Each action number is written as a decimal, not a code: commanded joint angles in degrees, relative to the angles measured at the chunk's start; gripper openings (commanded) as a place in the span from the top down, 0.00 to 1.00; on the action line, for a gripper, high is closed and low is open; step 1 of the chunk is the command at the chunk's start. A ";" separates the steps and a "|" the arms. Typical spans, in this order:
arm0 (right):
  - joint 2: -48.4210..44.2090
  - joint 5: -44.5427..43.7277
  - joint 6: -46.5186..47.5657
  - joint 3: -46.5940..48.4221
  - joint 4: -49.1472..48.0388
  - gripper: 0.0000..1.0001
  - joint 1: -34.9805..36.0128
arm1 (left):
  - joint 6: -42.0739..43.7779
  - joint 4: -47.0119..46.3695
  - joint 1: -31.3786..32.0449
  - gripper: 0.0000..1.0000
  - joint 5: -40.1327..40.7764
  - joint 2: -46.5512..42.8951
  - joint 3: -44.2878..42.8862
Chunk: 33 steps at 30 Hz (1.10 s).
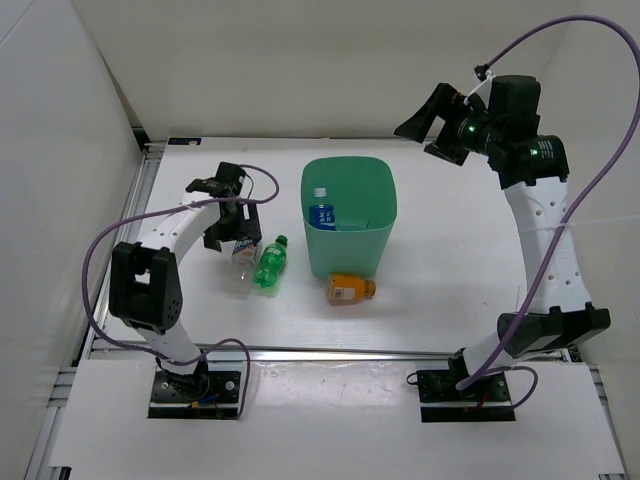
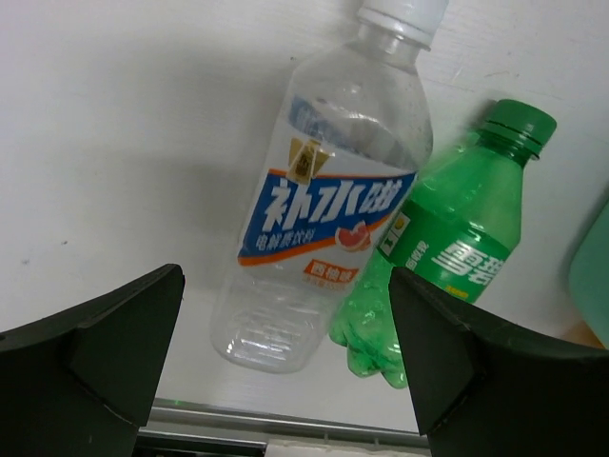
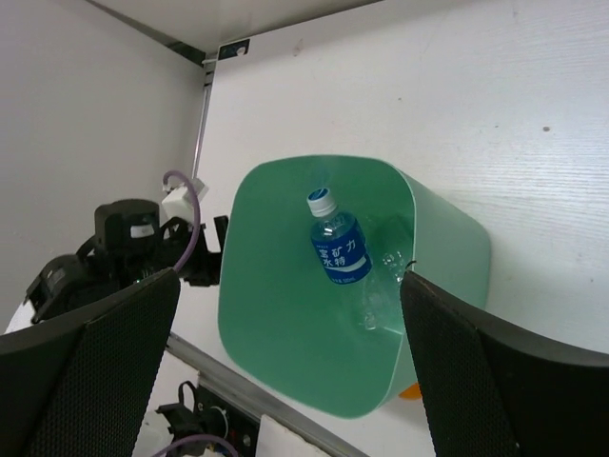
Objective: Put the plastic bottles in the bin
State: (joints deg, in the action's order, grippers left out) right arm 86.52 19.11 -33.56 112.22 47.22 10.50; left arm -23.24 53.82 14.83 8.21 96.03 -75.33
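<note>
- From above: the bin (image 1: pixel 346 256) stands upright near the middle of the table (image 1: pixel 450 250).
- The blue-label bottle (image 1: pixel 321 212) lies inside it, against the left wall with its cap toward the far side.
- The orange bottle (image 1: pixel 350 290) lies on its side on the table, just in front of the bin's near wall.
- The green bottle (image 1: pixel 270 263) lies to the left of the bin, apart from it, with its cap pointing away from the arms.
- The labelled clear bottle (image 1: pixel 243 258) lies right beside the green one, on its left, partly under the left gripper (image 1: pixel 232 225).
- The right gripper (image 1: pixel 440 125) is raised high, to the right of the bin and beyond it.
- Left wrist: the left gripper (image 2: pixel 285 286) has its fingers (image 2: pixel 95 352) spread wide. The base of the labelled clear bottle (image 2: pixel 324 209) shows between them with a gap on each side, so nothing is clamped.
- The green bottle (image 2: pixel 447 248) touches that bottle along its right side.
- A strip of the bin (image 2: pixel 592 276) shows at the right edge.
- Right wrist: the right gripper (image 3: pixel 290 278) is spread apart and holds nothing, and it looks down into the bin (image 3: pixel 285 371).
- In the bin lie the blue-label bottle (image 3: pixel 340 246) and, just beside it, the plain clear bottle (image 3: pixel 381 286).
- The left arm (image 3: pixel 133 248) shows beyond the bin's rim.
</note>
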 commanded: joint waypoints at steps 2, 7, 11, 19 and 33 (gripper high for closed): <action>-1.79 3.12 2.18 -2.27 -1.34 0.00 -1.88 | 4.69 -3.64 -1.21 0.00 -3.20 2.84 -1.05; -2.93 4.53 2.71 -3.33 -1.34 0.00 -3.64 | 6.46 -3.64 -3.14 0.00 -5.29 7.15 -2.80; -2.94 5.58 2.71 -3.33 -1.34 0.00 -4.17 | 7.07 -4.33 -3.14 0.00 -7.59 9.79 -3.33; -2.94 6.81 2.71 -5.00 -1.34 0.00 -5.32 | 7.07 -3.56 -3.14 0.38 -9.88 12.52 -5.08; -0.74 8.75 2.19 -5.00 -1.34 0.00 -5.32 | -11.64 1.30 -1.21 0.59 -6.70 -3.83 -28.98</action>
State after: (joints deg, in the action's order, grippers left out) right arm 85.36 26.20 -32.12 107.00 46.96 5.37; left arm -30.24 57.54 12.21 5.89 96.88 -100.22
